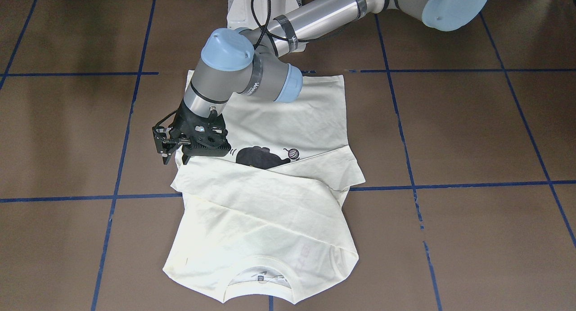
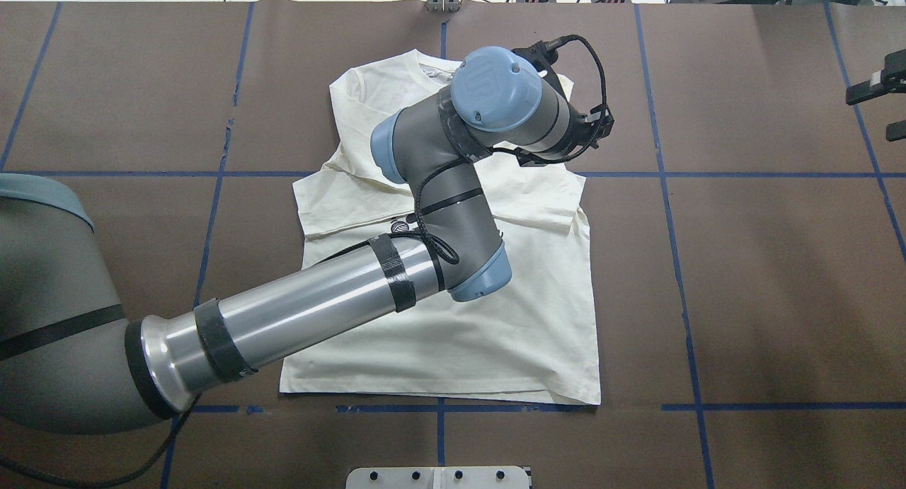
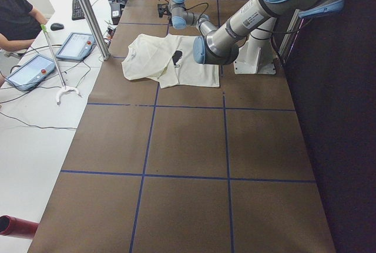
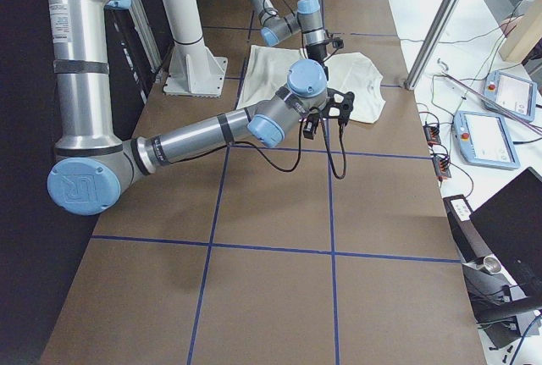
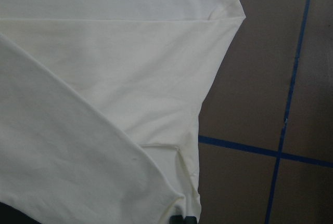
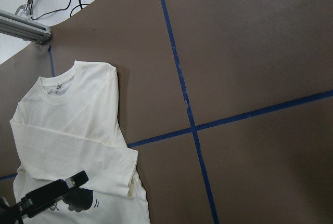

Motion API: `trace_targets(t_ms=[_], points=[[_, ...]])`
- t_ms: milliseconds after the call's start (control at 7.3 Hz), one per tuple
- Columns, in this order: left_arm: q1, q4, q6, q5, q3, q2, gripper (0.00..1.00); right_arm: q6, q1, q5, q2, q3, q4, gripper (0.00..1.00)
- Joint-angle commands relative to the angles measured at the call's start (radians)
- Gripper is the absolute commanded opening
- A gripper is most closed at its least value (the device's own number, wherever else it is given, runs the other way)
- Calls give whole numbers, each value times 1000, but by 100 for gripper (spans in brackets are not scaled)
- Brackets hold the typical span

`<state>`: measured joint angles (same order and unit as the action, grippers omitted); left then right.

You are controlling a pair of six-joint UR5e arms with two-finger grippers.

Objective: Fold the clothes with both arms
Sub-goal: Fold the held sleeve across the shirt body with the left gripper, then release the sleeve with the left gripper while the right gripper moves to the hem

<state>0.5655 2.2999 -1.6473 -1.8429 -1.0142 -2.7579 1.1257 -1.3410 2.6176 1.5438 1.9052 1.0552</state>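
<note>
The cream-white T-shirt (image 1: 270, 221) lies flat on the brown table, neckline (image 1: 258, 279) away from the robot, both sleeves folded across the chest. The black cat print (image 1: 256, 157) peeks out under a sleeve. The shirt also shows in the overhead view (image 2: 509, 333) and the left wrist view (image 5: 104, 78). My left gripper (image 1: 173, 154) hovers open and empty just above the shirt's edge on the robot's right, level with the cat; its arm reaches across the shirt (image 2: 396, 284). My right gripper (image 2: 885, 107) is open and empty, well off to the shirt's right; its camera sees the shirt (image 6: 67, 125) from afar.
The white pedestal base (image 1: 261, 5) stands at the robot's side of the table. Blue tape lines (image 2: 665, 174) grid the brown surface. An aluminium post (image 3: 88, 12), tablets (image 3: 76, 47) and a seated operator (image 3: 14, 21) are beside the table's far edge.
</note>
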Motion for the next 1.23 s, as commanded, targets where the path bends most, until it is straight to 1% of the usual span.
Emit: trace_targets(t_ms=[0, 137, 274, 411, 548, 685, 822, 960, 1097], points=[[56, -156, -14, -107, -386, 247, 82, 256, 229, -185, -1, 107, -1, 100], [65, -198, 13, -107, -569, 394, 81, 372, 390, -329, 2, 147, 0, 100], [67, -256, 38, -107, -687, 497, 81, 484, 552, -508, -4, 178, 0, 100], [68, -304, 67, -111, -787, 593, 81, 579, 729, -718, -4, 207, 5, 100], [68, -295, 133, -113, -808, 656, 79, 682, 945, -984, -2, 230, 29, 99], [73, -303, 138, -107, -826, 661, 80, 791, 1127, -1201, -4, 251, 131, 97], [74, -304, 136, -108, -822, 672, 81, 898, 1254, -1305, 2, 250, 188, 90], [76, -304, 136, -108, -819, 673, 81, 960, 1330, -1371, 7, 244, 225, 84], [76, -301, 136, -107, -814, 676, 82, 976, 1359, -1377, 9, 221, 271, 84]])
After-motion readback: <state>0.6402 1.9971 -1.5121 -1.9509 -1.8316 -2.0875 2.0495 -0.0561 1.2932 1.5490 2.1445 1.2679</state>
